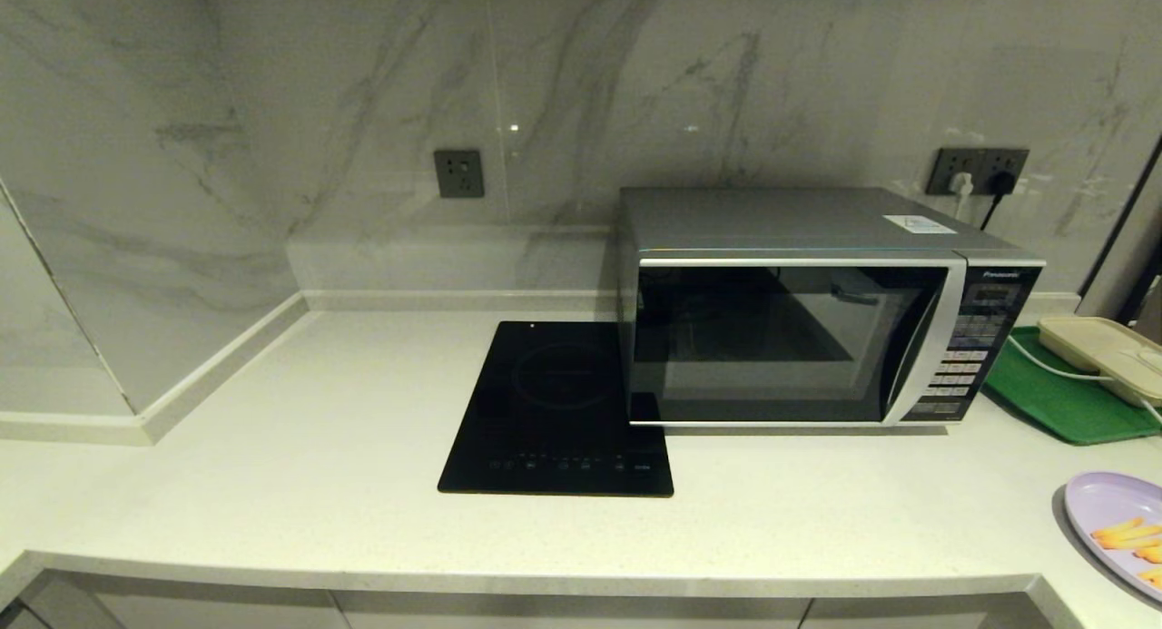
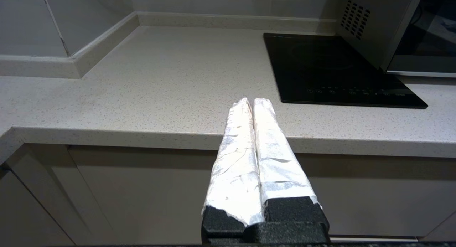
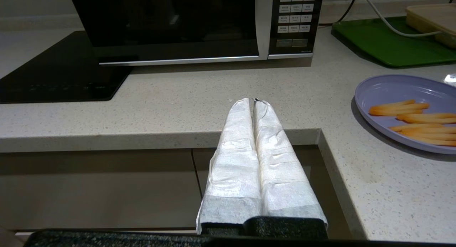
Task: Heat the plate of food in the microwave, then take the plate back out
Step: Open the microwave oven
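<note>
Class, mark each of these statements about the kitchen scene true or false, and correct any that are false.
1. The microwave door is closed. True.
2. The plate of food is inside the microwave. False: it sits on the counter, to the right of and nearer than the microwave.
3. The right gripper holds the plate. False: it is shut on nothing, at the counter's front edge.
4. The black hob lies left of the microwave. True.
5. The left gripper is shut and empty. True.
6. The beige container rests on the hob. False: it is on the green tray.
</note>
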